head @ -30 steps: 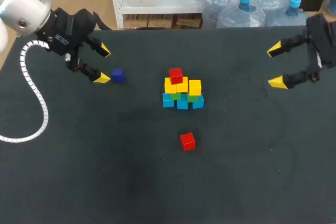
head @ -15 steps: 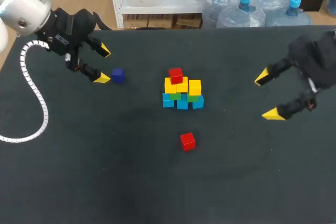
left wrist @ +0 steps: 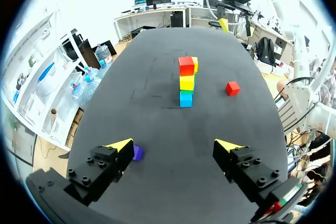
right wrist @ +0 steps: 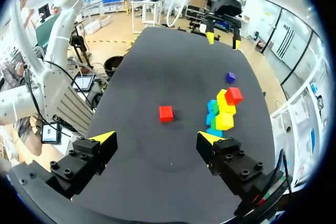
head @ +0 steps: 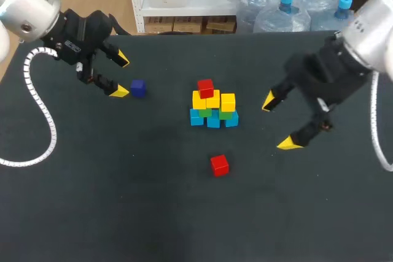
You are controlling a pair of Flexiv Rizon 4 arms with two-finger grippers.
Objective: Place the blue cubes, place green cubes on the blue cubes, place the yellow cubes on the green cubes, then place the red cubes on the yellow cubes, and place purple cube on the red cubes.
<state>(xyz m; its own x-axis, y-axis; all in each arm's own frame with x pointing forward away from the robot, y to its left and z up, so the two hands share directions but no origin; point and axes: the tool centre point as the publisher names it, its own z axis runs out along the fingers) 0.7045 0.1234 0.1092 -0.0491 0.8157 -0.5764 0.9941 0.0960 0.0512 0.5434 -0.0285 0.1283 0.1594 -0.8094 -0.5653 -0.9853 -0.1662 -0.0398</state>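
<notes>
The left jaws stand wide open with nothing held; one yellow tip (head: 123,59) and the other lie well apart above the dark desk (head: 123,207). The purple cube (head: 137,88) sits on the desk well below the left fingertips, though it appears just beside one tip in the left wrist view. It does not touch that tip. Well ahead of the left jaws stands the stack (head: 212,105): blue cubes (head: 213,121) at the bottom, green cubes (head: 225,115) on them, yellow cubes (head: 212,99) above, and one red cube (head: 206,88) on top.

The right jaws are also spread wide and grip nothing, both fingertips (head: 287,144) clear of every cube. The stack lies near them, ahead and off to one side, in line with one finger in the right wrist view. A loose red cube (head: 219,165) rests alone on the desk, apart from the stack, ahead of the right jaws and roughly centred between their fingers.
</notes>
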